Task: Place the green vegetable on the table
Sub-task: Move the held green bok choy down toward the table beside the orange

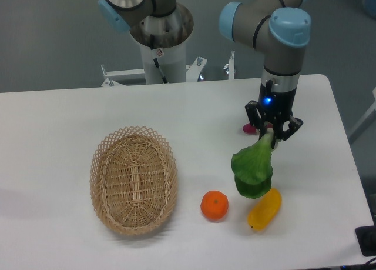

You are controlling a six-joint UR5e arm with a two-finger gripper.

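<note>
The green vegetable (pixel 252 170) hangs leaves-down from my gripper (pixel 269 138), which is shut on its pale stalk. Its broad dark leaves dangle just above the white table (pixel 53 123), right over the upper end of a yellow oblong fruit (pixel 265 209). Whether the lowest leaf touches the fruit or the tabletop I cannot tell.
An oval woven wicker basket (pixel 134 179) lies left of centre. An orange (pixel 214 205) sits between basket and yellow fruit. A small purple sweet potato (pixel 249 128) peeks out behind the gripper. The arm's base (pixel 161 43) stands at the table's far edge.
</note>
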